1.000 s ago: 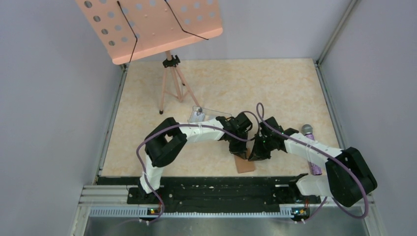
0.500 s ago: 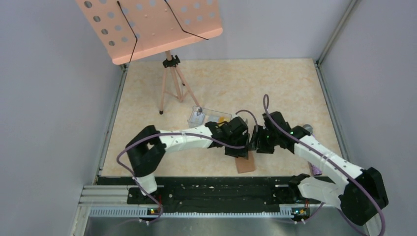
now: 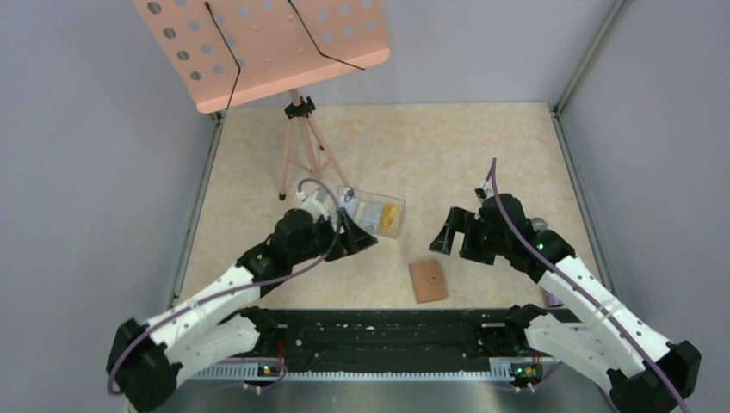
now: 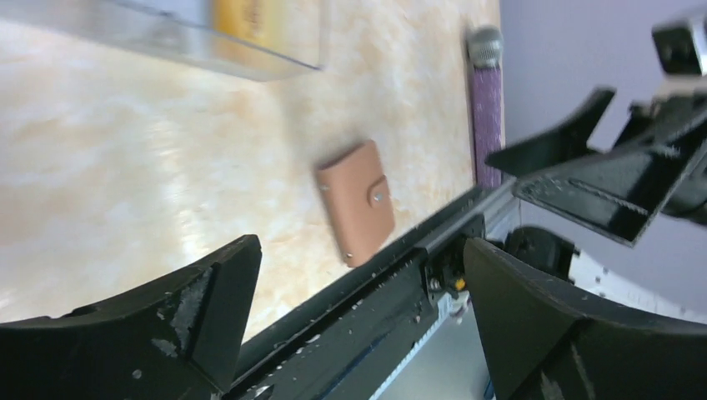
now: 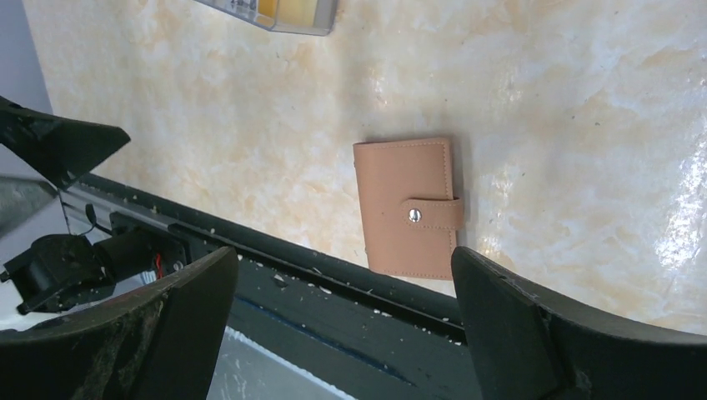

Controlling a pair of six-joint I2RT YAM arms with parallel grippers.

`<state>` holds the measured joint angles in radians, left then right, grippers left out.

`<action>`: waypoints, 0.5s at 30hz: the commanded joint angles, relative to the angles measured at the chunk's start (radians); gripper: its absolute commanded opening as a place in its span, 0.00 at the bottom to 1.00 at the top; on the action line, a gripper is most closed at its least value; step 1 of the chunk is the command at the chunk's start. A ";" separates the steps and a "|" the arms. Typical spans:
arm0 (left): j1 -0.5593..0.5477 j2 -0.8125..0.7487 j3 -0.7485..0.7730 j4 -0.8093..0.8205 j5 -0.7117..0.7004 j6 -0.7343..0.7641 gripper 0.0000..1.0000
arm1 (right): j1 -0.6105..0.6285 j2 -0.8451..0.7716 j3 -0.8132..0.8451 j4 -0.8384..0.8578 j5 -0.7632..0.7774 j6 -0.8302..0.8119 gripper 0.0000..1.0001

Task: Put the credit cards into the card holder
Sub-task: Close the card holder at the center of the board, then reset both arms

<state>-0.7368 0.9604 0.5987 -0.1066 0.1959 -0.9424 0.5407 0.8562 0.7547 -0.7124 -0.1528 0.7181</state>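
Both spread: left fingers, right fingers; card holder untouched at near edge of table.

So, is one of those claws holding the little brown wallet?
No, the card holder lies flat and snapped shut on the table, with nothing touching it.

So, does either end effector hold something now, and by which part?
Nothing is held. The left end effector and the right end effector are both open and empty; the brown card holder lies untouched.
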 commanded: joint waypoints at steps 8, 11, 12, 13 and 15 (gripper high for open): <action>0.279 -0.614 -0.385 0.028 -0.008 -0.233 0.99 | -0.043 -0.095 -0.071 -0.007 -0.031 0.024 0.99; 0.280 -0.664 -0.413 -0.007 -0.012 -0.253 0.99 | -0.051 -0.085 -0.069 -0.007 -0.031 0.017 0.99; 0.280 -0.668 -0.410 -0.021 -0.016 -0.245 0.99 | -0.054 -0.081 -0.066 -0.006 -0.026 0.015 0.99; 0.281 -0.663 -0.401 -0.043 -0.024 -0.232 0.99 | -0.056 -0.076 -0.065 -0.006 -0.019 0.012 0.99; 0.281 -0.643 -0.357 -0.098 -0.052 -0.184 0.99 | -0.059 -0.063 -0.056 -0.007 0.001 0.002 0.99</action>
<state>-0.4614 0.3054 0.1951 -0.1486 0.1860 -1.1553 0.4976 0.7807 0.6804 -0.7292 -0.1764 0.7345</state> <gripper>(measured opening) 0.990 0.987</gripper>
